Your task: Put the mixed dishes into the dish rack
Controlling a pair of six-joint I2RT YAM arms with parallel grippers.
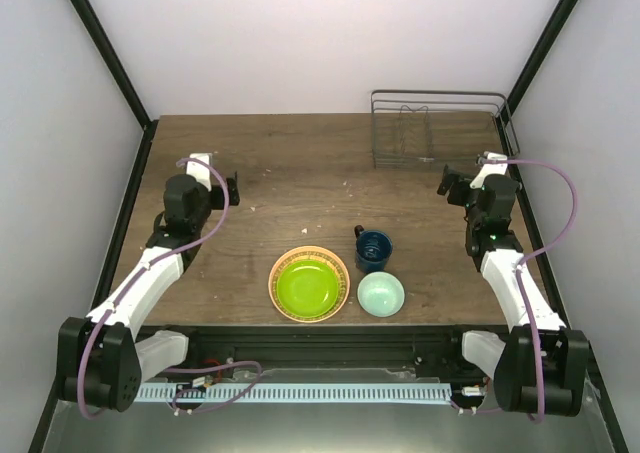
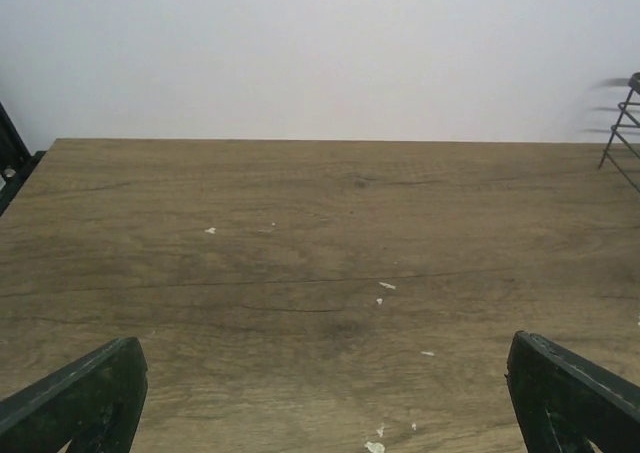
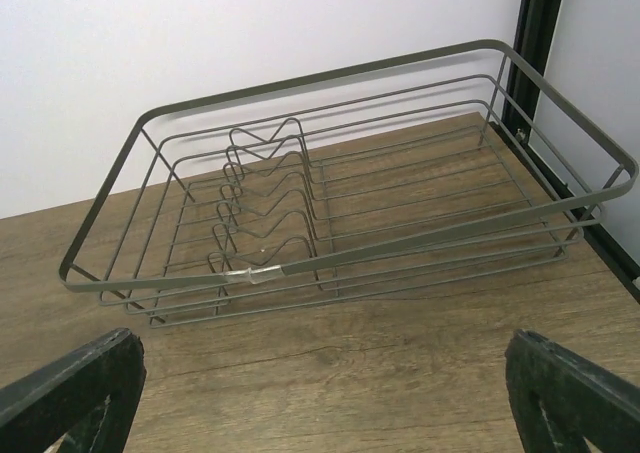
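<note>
A lime-green plate (image 1: 308,285) lies on an orange woven-patterned plate (image 1: 274,285) near the table's front edge. Right of them stand a dark blue mug (image 1: 374,250) and a pale mint bowl (image 1: 381,294). The empty wire dish rack (image 1: 440,95) sits at the back right. It fills the right wrist view (image 3: 391,244), and its corner (image 2: 622,133) shows at the edge of the left wrist view. My left gripper (image 1: 233,187) (image 2: 325,398) hangs open over bare wood at the left. My right gripper (image 1: 446,184) (image 3: 325,398) is open just in front of the rack. Neither holds anything.
The wooden table (image 1: 290,173) has small pale flecks (image 2: 386,286) on it. Black frame posts (image 1: 110,53) run up both sides, and one (image 3: 535,33) stands close behind the rack's right end. White walls close in the back and sides.
</note>
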